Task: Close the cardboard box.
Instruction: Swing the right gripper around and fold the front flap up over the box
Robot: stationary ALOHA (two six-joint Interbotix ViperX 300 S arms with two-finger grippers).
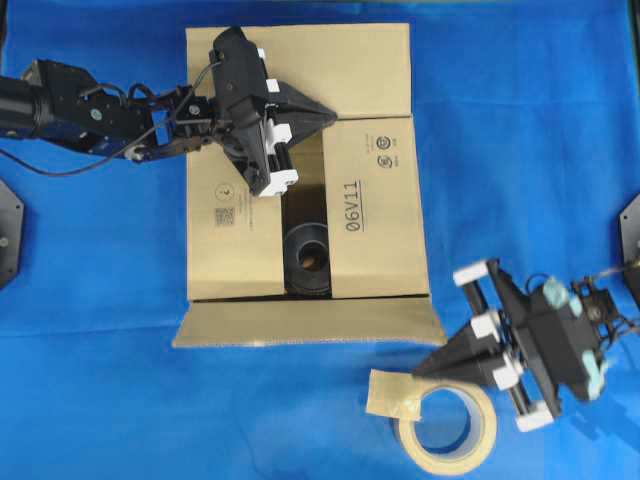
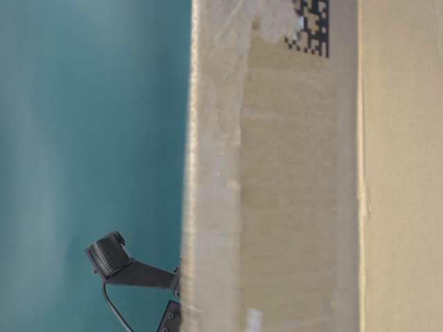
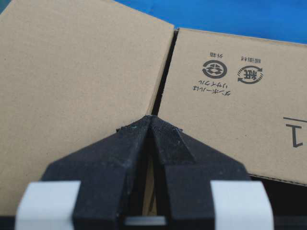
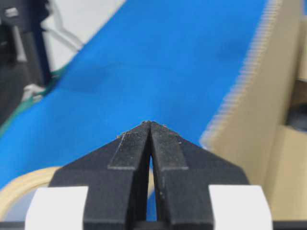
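Overhead exterior view shows you the left gripper [image 1: 325, 117], fingertips together, over the cardboard box [image 1: 385, 200]; the right gripper [image 1: 425, 368], also pressed together, sits beside its near flap.

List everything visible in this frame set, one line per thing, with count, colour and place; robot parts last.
cardboard box: one, brown, centre of the table; the side flaps are folded in with a gap between them, the near flap lies open outward.
black cylindrical object: one, black, inside the box, seen through the gap; what it is cannot be told.
tape roll: one, beige, on the cloth near the box's open flap, a loose tape end to its left.
blue cloth: one, blue, covering the table.
left gripper: one, black with white parts, jaws shut, over the box's flaps.
right gripper: one, black with white parts, jaws shut, above the cloth by the tape roll.
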